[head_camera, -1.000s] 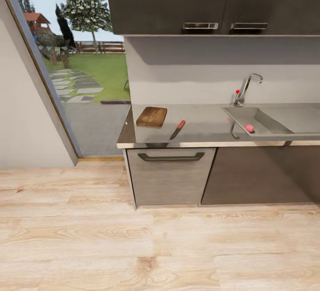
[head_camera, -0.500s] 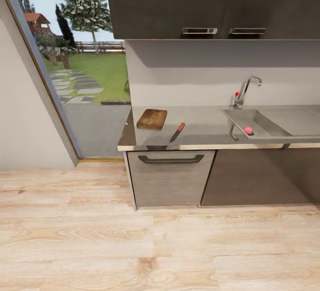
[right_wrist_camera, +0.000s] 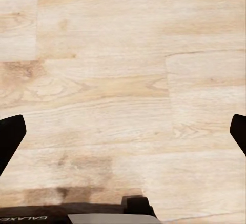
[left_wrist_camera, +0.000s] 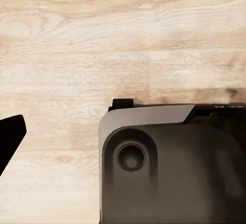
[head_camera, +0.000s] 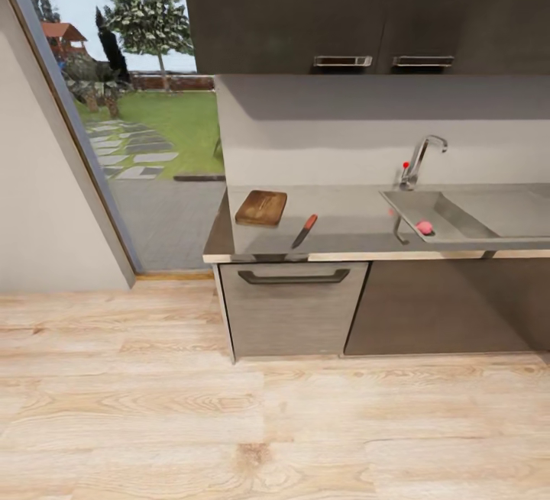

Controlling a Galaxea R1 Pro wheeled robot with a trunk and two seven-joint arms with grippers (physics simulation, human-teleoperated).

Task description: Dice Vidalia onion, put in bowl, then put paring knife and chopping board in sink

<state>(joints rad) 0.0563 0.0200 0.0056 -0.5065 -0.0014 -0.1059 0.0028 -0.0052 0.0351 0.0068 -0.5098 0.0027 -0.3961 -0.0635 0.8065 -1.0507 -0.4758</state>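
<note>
On the smooth grey worktop (head_camera: pixel 351 217) lie the grained brown chopping board (head_camera: pixel 260 208) and slim paring knife (head_camera: pixel 304 231); the round pink onion (head_camera: pixel 424 227) sits in the steel sink (head_camera: pixel 451 214). Right hand (right_wrist_camera: pixel 123 142) spread wide over plank floor (right_wrist_camera: pixel 113 70), well apart from them; left hand's (left_wrist_camera: pixel 10 137) state: cannot tell.

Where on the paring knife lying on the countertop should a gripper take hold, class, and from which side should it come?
Probably by the orange-red handle of the paring knife, not the dark blade. It lies flat on the countertop, handle toward the wall and tip toward the front edge, apart from the chopping board. So coming from above with fingers across the slim handle seems best.
</note>
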